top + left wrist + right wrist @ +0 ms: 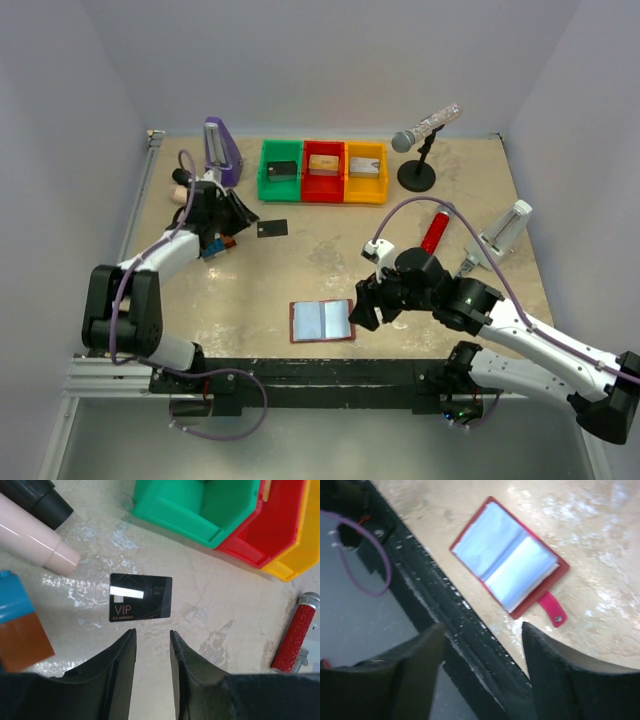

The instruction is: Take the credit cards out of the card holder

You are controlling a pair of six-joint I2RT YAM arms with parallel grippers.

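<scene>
A black credit card (271, 229) marked VIP (140, 597) lies flat on the table, just beyond my left gripper's fingertips. My left gripper (240, 213) (152, 631) is open by a narrow gap with nothing between its fingers. The dark-red card holder (322, 321) (505, 565) lies spread open near the table's front edge, its pale bluish pockets up and its snap tab sticking out. Close to its right side, my right gripper (362, 312) (482, 626) hangs open and empty over the table edge. Other cards show in the bins at the back.
Green (280, 172), red (323, 172) and yellow (366, 172) bins hold cards at the back. A red microphone (434, 232) (295, 635) lies right of centre, behind it a grey one on a stand (420, 140). A pink tube (35, 535) and a blue-brown block (20, 630) lie left.
</scene>
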